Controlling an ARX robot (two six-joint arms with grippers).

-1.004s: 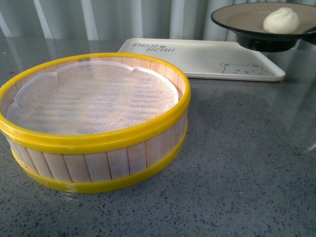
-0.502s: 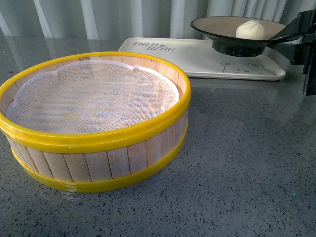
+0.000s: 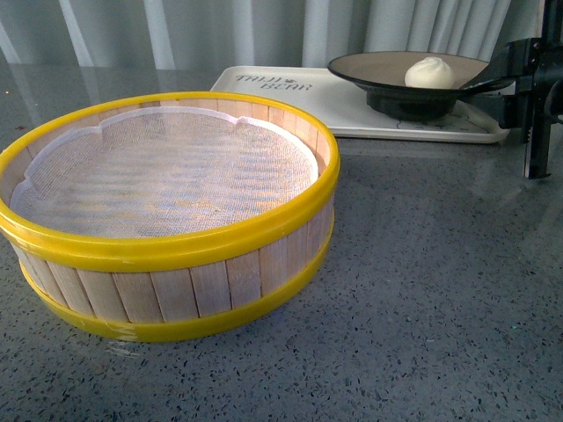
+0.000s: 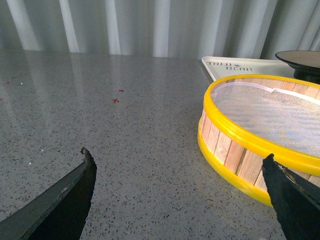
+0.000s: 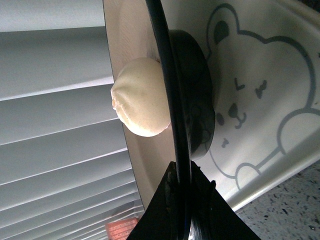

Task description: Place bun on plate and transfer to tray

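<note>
Grey speckled stone bench (image 3: 422,290) before pale pleated curtains (image 3: 220,35); right fingers (image 5: 182,187) clamped on black-rimmed taupe plate (image 3: 369,69), left fingers (image 4: 75,195) apart.

The front view looks low across the grey speckled stone table (image 3: 422,290), the yellow-rimmed wooden steamer basket (image 3: 167,215) nearest. The left wrist view shares that basket (image 4: 260,135) beyond its claw (image 4: 182,195). The right wrist view sits tight against the black-rimmed brown plate (image 5: 170,100).

A small round white steamed bun (image 3: 428,72) sits in a taupe-brown, black-rimmed round plate (image 3: 378,66). The cream-white rectangular tray (image 3: 325,97) carries grey bear-face print and lettering. The wooden steamer basket (image 3: 167,220) has yellow rims.
</note>
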